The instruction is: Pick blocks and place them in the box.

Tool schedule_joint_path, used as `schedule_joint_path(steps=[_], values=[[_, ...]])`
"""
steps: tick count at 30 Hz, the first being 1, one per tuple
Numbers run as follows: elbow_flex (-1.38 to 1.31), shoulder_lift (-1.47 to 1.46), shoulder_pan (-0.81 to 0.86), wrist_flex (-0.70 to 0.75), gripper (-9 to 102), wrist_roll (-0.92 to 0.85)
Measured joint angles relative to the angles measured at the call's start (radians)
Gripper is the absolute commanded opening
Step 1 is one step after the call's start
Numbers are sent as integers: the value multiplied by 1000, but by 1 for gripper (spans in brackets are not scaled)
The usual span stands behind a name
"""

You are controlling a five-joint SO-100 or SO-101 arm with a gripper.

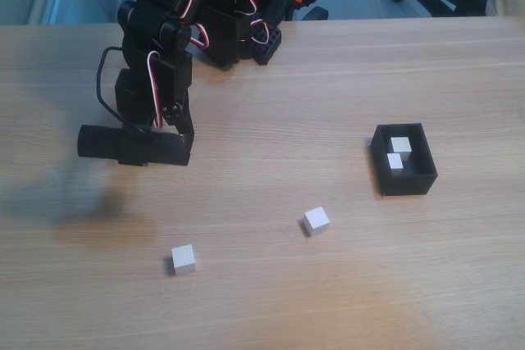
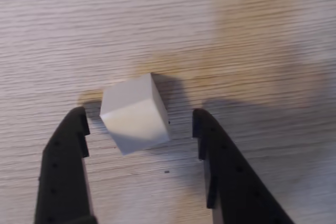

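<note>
Tool (image 2: 139, 127): spread wide astride one cube (image 2: 135, 114), gripping nothing (cube sits skewed). Risk: fingers catch corners, twisting it free onto the counter (image 2: 252, 35).

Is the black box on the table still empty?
No, in the fixed view the black box already holds two white blocks, one toward the far wall and another just in front of it.

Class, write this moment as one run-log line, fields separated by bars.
gripper: open, straddling white block | box: two blocks inside | table: two loose blocks in fixed view
</note>
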Motion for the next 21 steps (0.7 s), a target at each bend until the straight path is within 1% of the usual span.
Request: schedule_joint_path(steps=[4,8,11,16,21], values=[[0,-11,20,-2,15,-20],[0,-11,17,6,5,-31],[0,-11,11,20,2,-25],[31,41,-5,44,0,-20],[100,172,-63,61,1,-34]])
